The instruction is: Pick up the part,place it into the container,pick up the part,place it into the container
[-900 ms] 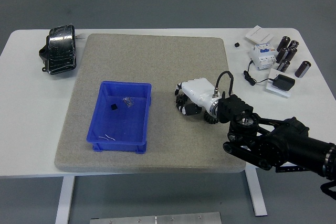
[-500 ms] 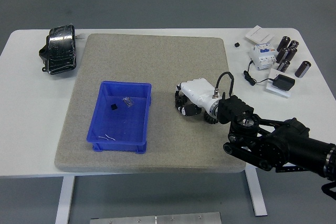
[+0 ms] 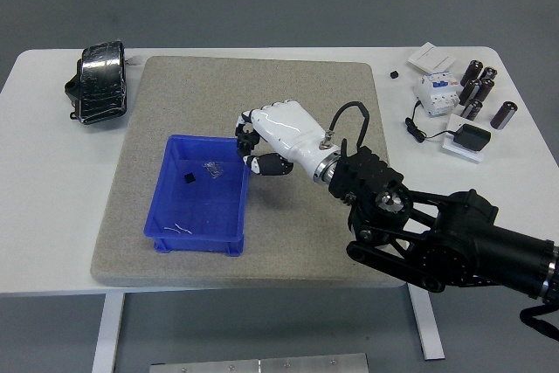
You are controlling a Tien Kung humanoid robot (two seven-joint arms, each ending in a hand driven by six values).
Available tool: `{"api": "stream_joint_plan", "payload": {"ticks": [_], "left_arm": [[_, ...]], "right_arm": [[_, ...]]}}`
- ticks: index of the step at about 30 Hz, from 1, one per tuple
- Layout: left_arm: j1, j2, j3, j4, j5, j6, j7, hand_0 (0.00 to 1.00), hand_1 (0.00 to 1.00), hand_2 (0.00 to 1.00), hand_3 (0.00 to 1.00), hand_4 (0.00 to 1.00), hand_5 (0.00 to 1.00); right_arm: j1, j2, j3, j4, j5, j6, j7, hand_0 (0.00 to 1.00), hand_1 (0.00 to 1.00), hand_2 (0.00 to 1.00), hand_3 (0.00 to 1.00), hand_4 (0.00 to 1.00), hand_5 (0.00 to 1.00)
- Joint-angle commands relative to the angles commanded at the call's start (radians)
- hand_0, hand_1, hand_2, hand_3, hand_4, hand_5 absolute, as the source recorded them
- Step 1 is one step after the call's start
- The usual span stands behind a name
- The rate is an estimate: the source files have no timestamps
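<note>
Right hand (image 3: 271, 139), white with black finger joints, reaches in from the right on a black arm (image 3: 437, 233) and sits at the right rim of the blue bin (image 3: 203, 226). The fingers (image 3: 248, 128) are curled inward toward the palm; whether a part is pinched between them cannot be told (anything there is hidden by the knuckles). Inside the bin lie a small black part (image 3: 188, 178), a pale wiry piece (image 3: 212, 168) toward the far side, and thin white bits (image 3: 179, 230) at the near end. The bin rests on a grey mat (image 3: 288, 93) covering the white table (image 3: 35, 216). A black wrapped bundle (image 3: 98, 82) lies far left. Far right: dark cylinders (image 3: 479, 89), a white breaker (image 3: 436, 92), a black adapter (image 3: 472, 138).
</note>
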Motion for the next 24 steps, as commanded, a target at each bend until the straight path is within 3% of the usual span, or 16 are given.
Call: {"api": "stream_joint_plan", "payload": {"ticks": [5,6,11,12,17,18,23,24], "left_arm": [[-0.002,0.001,-0.003,0.000,0.006,0.000,0.002,0.686,0.670,0.646,0.582,0.710,0.275],[-0.002,0.001,-0.004,0.000,0.007,-0.001,0.002,0.686,0.670,0.646,0.582,0.709,0.277],[-0.002,0.002,-0.010,-0.001,0.018,-0.001,0.006,0.686,0.670,0.646,0.582,0.709,0.277],[-0.001,0.002,-0.011,-0.001,0.020,-0.001,0.006,0.686,0.670,0.647,0.582,0.710,0.278],[-0.002,0.002,-0.009,-0.001,0.018,-0.002,0.005,0.686,0.670,0.647,0.582,0.710,0.278],[-0.002,0.002,-0.008,-0.001,0.017,-0.002,0.005,0.686,0.670,0.646,0.580,0.710,0.279],[-0.003,0.001,-0.006,-0.001,0.014,-0.002,0.003,0.686,0.670,0.646,0.580,0.710,0.279],[-0.003,0.001,-0.006,-0.001,0.014,-0.002,0.003,0.686,0.670,0.646,0.579,0.710,0.279]], "right_arm": [[0.010,0.039,-0.074,0.039,-0.015,-0.013,-0.001,0.321,0.525,0.517,0.572,0.597,0.025],[0.010,0.044,-0.085,0.037,-0.016,-0.009,-0.003,0.324,0.574,0.597,0.615,0.556,0.055],[0.008,0.057,-0.123,0.015,-0.017,0.034,-0.016,0.324,0.574,0.597,0.615,0.556,0.055],[0.007,0.059,-0.124,0.011,-0.017,0.039,-0.017,0.408,0.764,0.792,0.741,0.619,0.289],[0.006,0.062,-0.125,0.002,-0.018,0.059,-0.028,0.408,0.764,0.792,0.741,0.619,0.289],[0.005,0.062,-0.124,0.002,-0.018,0.062,-0.029,0.477,0.860,0.888,0.870,0.729,0.338],[0.004,0.062,-0.121,0.003,-0.016,0.078,-0.034,0.477,0.860,0.888,0.870,0.729,0.338],[0.003,0.061,-0.119,0.003,-0.015,0.080,-0.035,0.512,0.893,0.926,0.897,0.856,0.413]]}}
